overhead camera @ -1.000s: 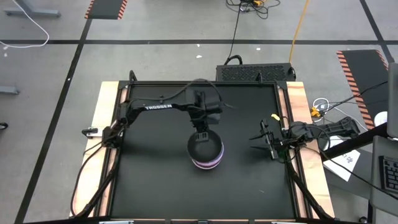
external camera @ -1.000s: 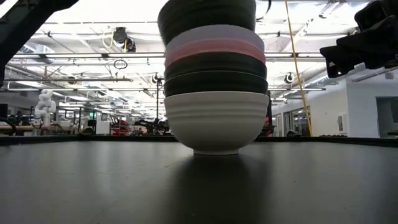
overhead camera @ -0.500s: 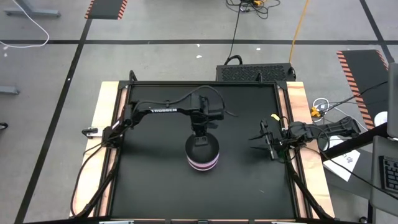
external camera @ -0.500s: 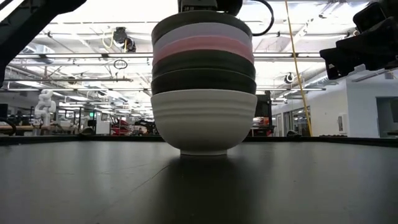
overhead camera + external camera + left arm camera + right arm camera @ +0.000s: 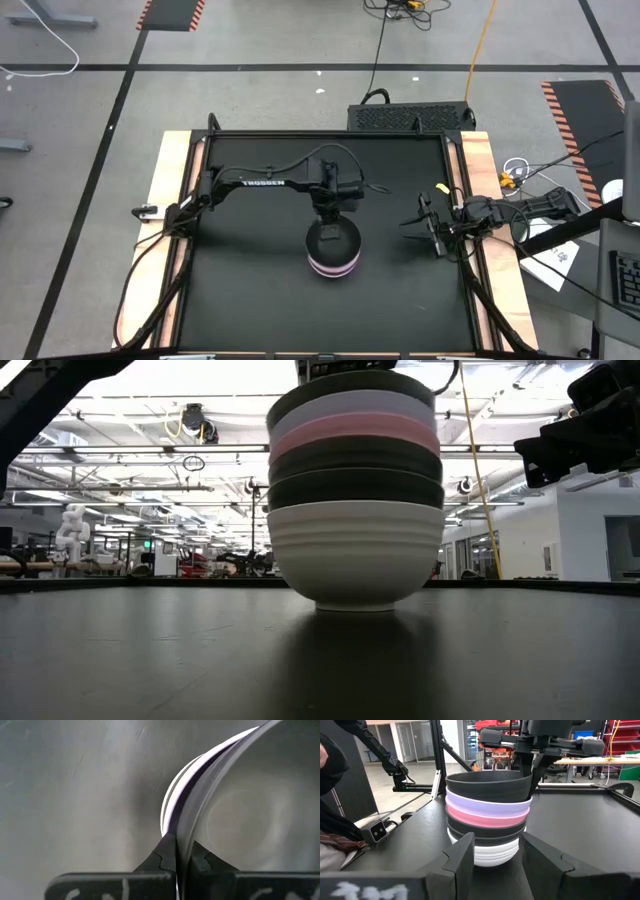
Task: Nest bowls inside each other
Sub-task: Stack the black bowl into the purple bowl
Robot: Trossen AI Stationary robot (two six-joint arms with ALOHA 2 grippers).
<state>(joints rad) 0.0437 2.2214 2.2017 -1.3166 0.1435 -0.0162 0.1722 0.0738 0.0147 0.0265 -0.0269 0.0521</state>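
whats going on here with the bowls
All six bowls sit nested in one stack mid-table: white at the bottom, then two black, pink, lavender, and a black bowl on top. The left hand is shut on that top bowl's rim. The right hand waits open near the table's right edge.

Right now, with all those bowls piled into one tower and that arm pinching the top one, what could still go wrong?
The left gripper is shut on the rim of the top black bowl. If it lifts or pulls sideways before letting go, it could drag that bowl out or tip the whole stack, which stands only on the white bowl and its small foot. The right gripper waits open at the table's right side, too far away to steady anything.
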